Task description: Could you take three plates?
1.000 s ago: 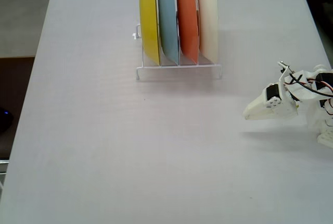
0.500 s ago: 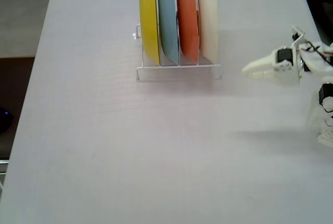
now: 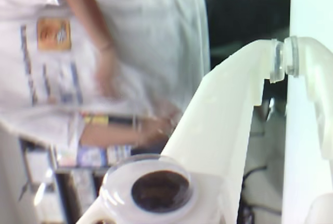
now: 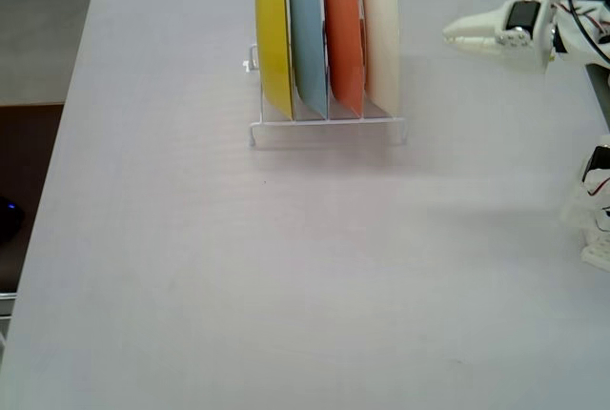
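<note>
Standing upright in rack (image 4: 329, 129): yellow plate (image 4: 274, 33), light blue plate (image 4: 308, 33), orange-red plate (image 4: 343, 33), cream-white plate (image 4: 383, 33). Gripper (image 4: 450, 34) at 3 o'clock of them, apart, jaws pressed together.

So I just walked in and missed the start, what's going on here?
A small white robot arm is set to take plates out of a rack on the table. Four plates stand upright in it: yellow, blue, orange and cream. None is out yet. The gripper hangs empty to the right of the cream plate in the fixed view, apart from it. The wrist view shows a person, no plates.
</note>
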Controlling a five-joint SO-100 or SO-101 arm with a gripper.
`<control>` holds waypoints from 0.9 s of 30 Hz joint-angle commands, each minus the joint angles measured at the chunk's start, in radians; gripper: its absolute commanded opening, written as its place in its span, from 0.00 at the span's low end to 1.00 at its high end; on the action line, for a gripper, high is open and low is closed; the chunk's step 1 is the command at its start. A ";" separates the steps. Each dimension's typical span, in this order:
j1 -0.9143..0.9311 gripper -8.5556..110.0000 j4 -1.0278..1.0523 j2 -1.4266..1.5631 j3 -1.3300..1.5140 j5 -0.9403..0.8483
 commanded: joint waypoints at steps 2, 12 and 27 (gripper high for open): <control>0.017 0.15 0.003 -0.112 -0.137 -0.067; 0.072 0.23 0.040 -0.364 -0.322 -0.252; 0.155 0.27 0.130 -0.578 -0.499 -0.350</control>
